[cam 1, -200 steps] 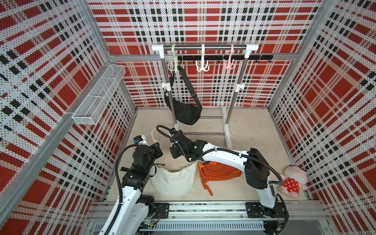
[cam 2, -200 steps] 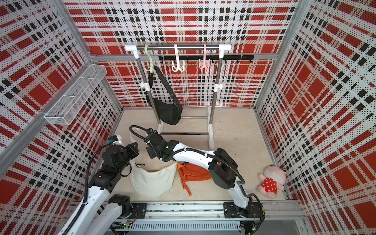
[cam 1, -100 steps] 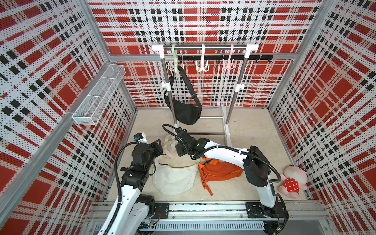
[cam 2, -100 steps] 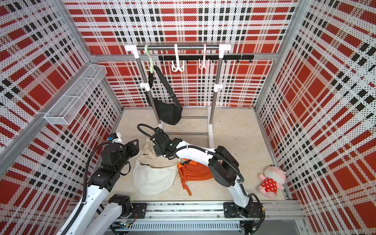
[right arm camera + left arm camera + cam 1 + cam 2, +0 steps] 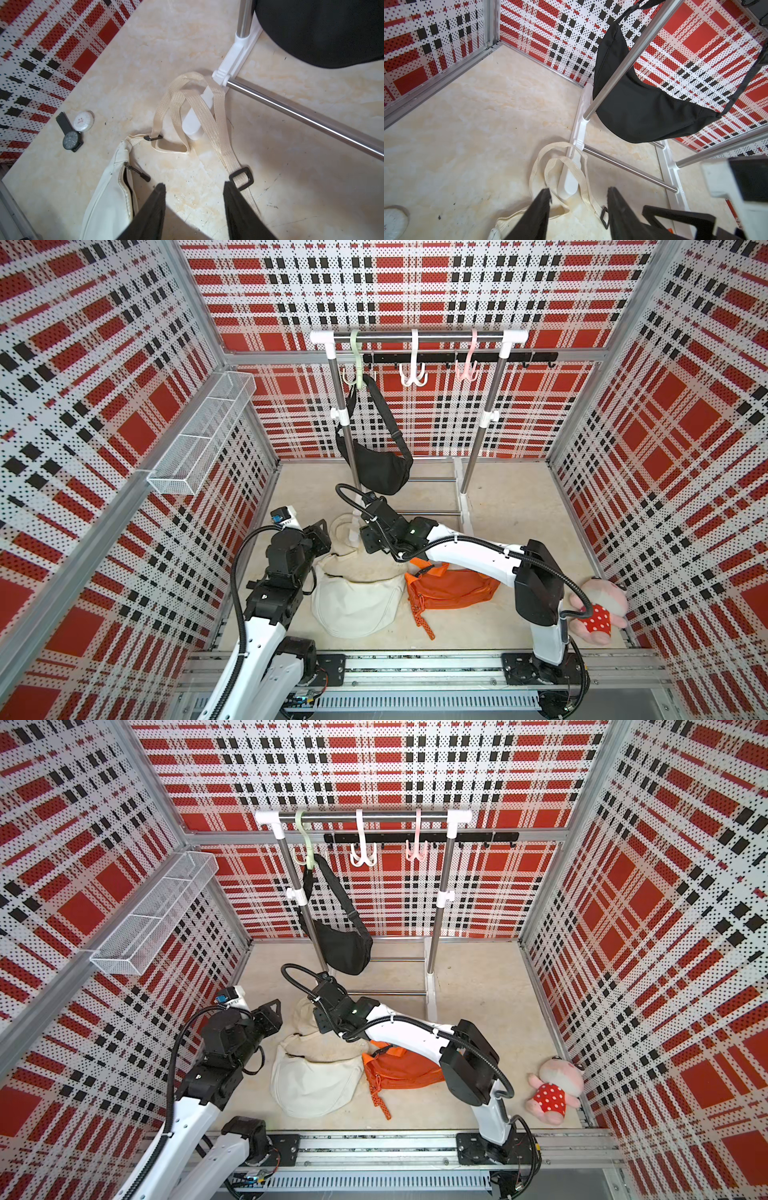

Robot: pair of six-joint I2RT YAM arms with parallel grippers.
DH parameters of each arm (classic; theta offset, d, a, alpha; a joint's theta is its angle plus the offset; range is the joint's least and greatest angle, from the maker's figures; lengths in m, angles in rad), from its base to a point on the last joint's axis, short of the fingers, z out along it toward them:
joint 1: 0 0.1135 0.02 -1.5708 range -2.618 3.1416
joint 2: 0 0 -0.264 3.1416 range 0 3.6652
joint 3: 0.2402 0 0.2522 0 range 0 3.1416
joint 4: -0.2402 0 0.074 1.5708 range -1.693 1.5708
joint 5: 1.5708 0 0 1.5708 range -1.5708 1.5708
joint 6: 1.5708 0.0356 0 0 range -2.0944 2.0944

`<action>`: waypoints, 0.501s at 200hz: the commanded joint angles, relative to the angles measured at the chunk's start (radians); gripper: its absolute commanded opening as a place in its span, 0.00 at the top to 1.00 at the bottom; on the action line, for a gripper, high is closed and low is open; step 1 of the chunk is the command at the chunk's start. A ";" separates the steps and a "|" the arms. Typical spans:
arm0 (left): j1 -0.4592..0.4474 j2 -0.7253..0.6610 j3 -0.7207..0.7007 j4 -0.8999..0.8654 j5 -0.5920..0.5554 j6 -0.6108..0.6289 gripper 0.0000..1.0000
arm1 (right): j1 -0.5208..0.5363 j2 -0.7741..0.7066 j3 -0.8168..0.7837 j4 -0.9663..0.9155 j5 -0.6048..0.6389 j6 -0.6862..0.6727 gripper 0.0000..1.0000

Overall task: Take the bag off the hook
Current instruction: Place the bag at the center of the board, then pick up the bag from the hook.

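On floor (image 5: 498, 497) | cream bag (image 5: 353, 605) released | left end effector (image 5: 578, 191) opened, empty | right end effector (image 5: 194, 186) likewise

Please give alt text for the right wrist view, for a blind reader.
The open, empty right gripper hovers over a cream bag on the floor, its strap draped across the rack's white foot. A black bag hangs beyond; a watch lies by the wall.
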 commanded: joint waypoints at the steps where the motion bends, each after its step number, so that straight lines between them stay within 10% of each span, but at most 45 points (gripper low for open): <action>1: 0.004 0.002 0.039 0.018 0.006 0.025 0.51 | 0.005 -0.058 0.002 -0.001 0.035 -0.017 0.50; 100: 0.005 0.018 0.068 0.028 0.050 0.066 0.48 | 0.005 -0.147 -0.045 0.033 0.096 -0.030 0.49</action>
